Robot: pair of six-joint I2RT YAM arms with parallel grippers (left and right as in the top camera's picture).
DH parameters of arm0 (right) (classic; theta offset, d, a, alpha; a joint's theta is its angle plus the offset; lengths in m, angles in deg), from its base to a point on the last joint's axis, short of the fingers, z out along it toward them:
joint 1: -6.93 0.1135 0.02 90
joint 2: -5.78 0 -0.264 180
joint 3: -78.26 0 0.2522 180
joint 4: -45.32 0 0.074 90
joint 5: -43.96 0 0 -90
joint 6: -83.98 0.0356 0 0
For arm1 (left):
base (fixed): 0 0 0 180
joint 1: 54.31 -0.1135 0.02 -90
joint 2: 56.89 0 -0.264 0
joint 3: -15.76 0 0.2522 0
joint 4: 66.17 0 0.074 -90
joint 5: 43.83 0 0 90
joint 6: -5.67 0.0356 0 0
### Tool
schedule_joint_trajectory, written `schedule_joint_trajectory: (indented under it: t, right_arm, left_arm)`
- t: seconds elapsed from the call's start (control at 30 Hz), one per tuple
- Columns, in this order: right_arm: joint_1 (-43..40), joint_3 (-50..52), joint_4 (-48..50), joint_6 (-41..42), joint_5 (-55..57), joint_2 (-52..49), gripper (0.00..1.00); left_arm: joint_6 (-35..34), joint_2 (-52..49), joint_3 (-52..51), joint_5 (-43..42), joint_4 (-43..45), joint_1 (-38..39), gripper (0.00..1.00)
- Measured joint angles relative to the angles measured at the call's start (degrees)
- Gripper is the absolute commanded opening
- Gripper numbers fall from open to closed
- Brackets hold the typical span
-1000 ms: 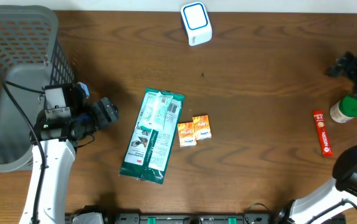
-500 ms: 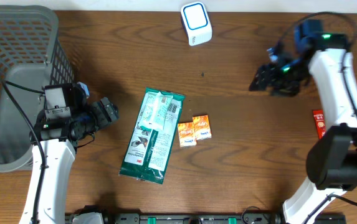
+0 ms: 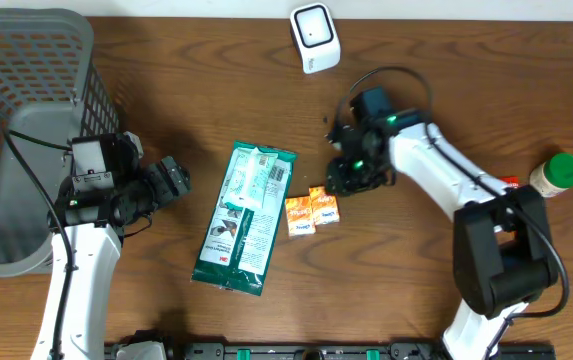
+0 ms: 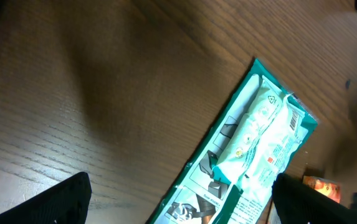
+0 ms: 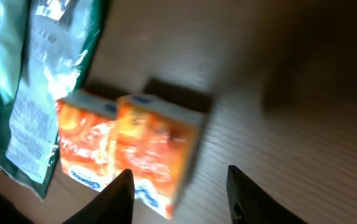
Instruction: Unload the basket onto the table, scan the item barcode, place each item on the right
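Nearest the robot's edge of the table (image 3: 416, 300), a green pack (image 3: 244, 220) lies flat and slanted, its far end leaning right. A barcode shows on that far end. Just right of it sit two orange boxes (image 3: 311, 211) side by side, touching each other, the left one at the pack's edge.

Left of the pack and apart from it, the left gripper (image 3: 176, 182) hovers pointing towards it. Its fingers are spread wide with nothing between them, and its wrist view looks down on the pack's far half.

The right gripper (image 3: 344, 178) hangs just beyond the right box, at its far right corner. In its wrist view the two fingers (image 5: 117, 198) stand part-way apart, with the right box's edge showing beyond the gap. They hold nothing; whether either tip touches the box I cannot tell.

At the left edge stands a grey mesh basket (image 3: 26, 70), reaching from mid-table to the far side. Over on the right, level with the right gripper, is a white bottle (image 3: 556, 173) with a green cap. Farthest of all, at the table's back edge, the white scanner (image 3: 314, 37) sits well apart from the boxes.
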Motion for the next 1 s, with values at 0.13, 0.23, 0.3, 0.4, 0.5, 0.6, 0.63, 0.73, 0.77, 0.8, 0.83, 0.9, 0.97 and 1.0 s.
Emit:
schedule_joint_trajectory:
  t: [0.13, 0.23, 0.3, 0.4, 0.5, 0.6, 0.63, 0.73, 0.77, 0.8, 0.83, 0.9, 0.97, 1.0]
  right_arm:
    - [4.31, 0.57, 1.49, 0.11, -0.07, -0.02, 0.38]
    - [6.34, 0.57, 2.23, 0.59, -0.02, -0.02, 0.38]
    - [7.02, 0.57, 2.64, 1.11, -0.04, -0.02, 0.39]
    - [7.65, 0.57, 3.04, 1.62, 0.39, -0.02, 0.41]
    - [8.20, 0.57, 3.15, 1.92, 1.88, -0.02, 0.41]
    - [8.50, 0.57, 3.17, 2.27, 3.50, -0.02, 0.42]
    - [8.52, 0.57, 3.17, 2.29, 3.89, -0.02, 0.42]
    - [8.57, 0.57, 3.15, 2.86, 4.74, -0.02, 0.42]
    - [8.57, 0.57, 3.13, 3.26, 4.98, -0.02, 0.42]
    - [8.57, 0.57, 3.15, 3.67, 5.16, -0.02, 0.43]
    - [8.57, 0.57, 3.15, 3.91, 5.22, -0.02, 0.43]
    - [8.57, 0.57, 3.15, 4.35, 5.25, -0.02, 0.44]
    - [8.57, 0.57, 3.17, 4.57, 5.27, -0.02, 0.45]
    - [8.57, 0.57, 3.19, 4.59, 5.29, -0.02, 0.45]
  left_arm:
    - [0.02, 0.00, 0.00, 0.00, 0.00, 0.00, 0.93]
    - [0.02, 0.00, 0.00, 0.00, 0.02, 0.00, 0.93]
    - [0.00, 0.00, 0.00, 0.00, 0.00, 0.00, 0.93]
    - [0.00, 0.00, 0.00, 0.02, 0.00, 0.00, 0.93]
    - [0.00, 0.00, 0.00, 0.00, 0.00, 0.00, 0.93]
    - [0.00, 0.00, 0.00, 0.00, 0.00, 0.00, 0.93]
    - [0.00, 0.00, 0.00, 0.00, 0.00, 0.00, 0.93]
    - [0.00, 0.00, 0.00, 0.00, 0.00, 0.00, 0.93]
    - [0.00, 0.00, 0.00, 0.00, 0.00, 0.00, 0.93]
    - [0.02, 0.00, 0.00, 0.00, 0.00, 0.00, 0.93]
    - [0.00, 0.00, 0.00, 0.00, 0.00, 0.00, 0.93]
    - [0.02, 0.00, 0.00, 0.00, 0.00, 0.00, 0.93]
    - [0.00, 0.00, 0.00, 0.00, 0.00, 0.00, 0.93]
    - [0.00, 0.00, 0.00, 0.00, 0.00, 0.00, 0.93]
